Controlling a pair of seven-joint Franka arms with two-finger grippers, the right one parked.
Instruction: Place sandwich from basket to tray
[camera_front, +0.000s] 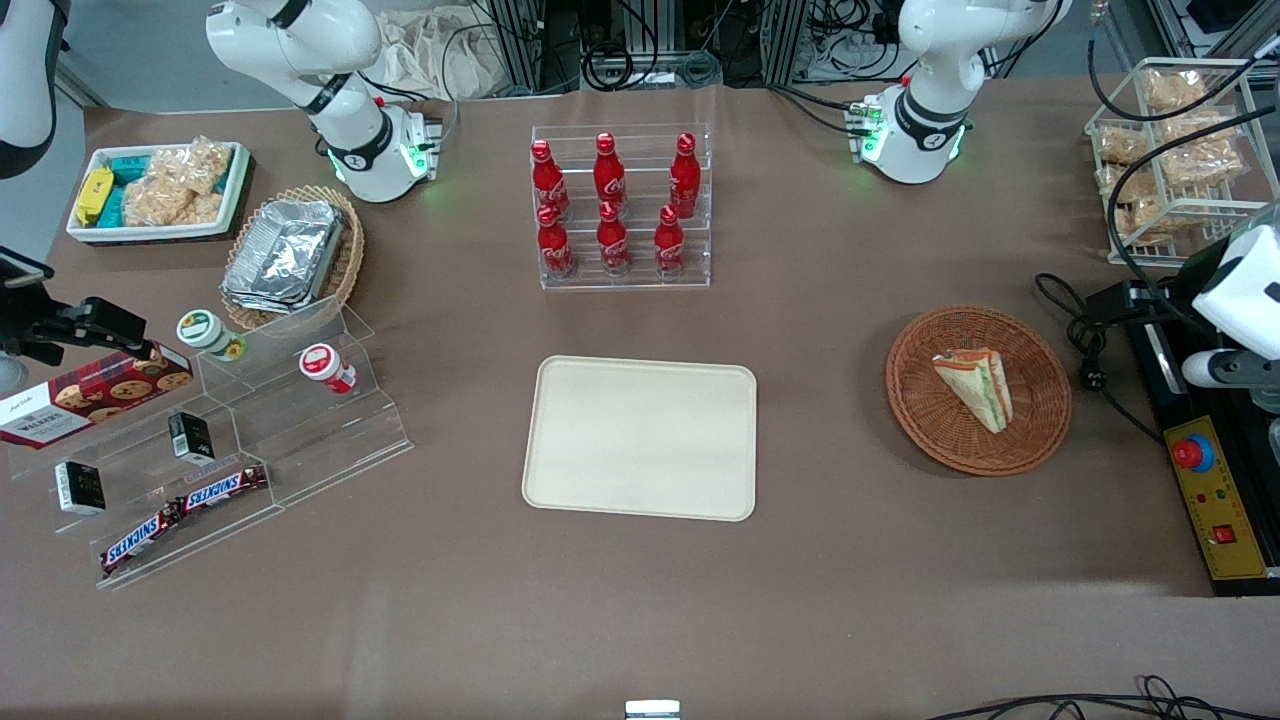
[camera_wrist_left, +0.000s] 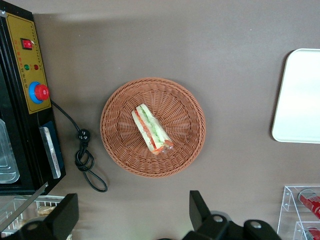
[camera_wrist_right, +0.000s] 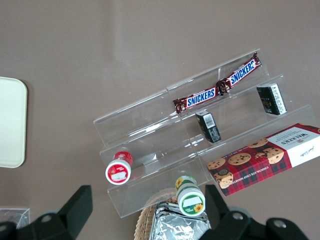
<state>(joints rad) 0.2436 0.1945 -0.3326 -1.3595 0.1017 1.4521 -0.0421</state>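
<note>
Gripper high above basket, fingers spread, empty; sandwich lying in basket (well clear of jaws).

Scene is showing one wrapped triangular sandwich, one round reddish-brown wicker basket, one flat cream rectangular tray, six red cola bottles, two Snickers bars, two small black boxes, and one black two-finger gripper hovering above the basket, fingers spread.
</note>
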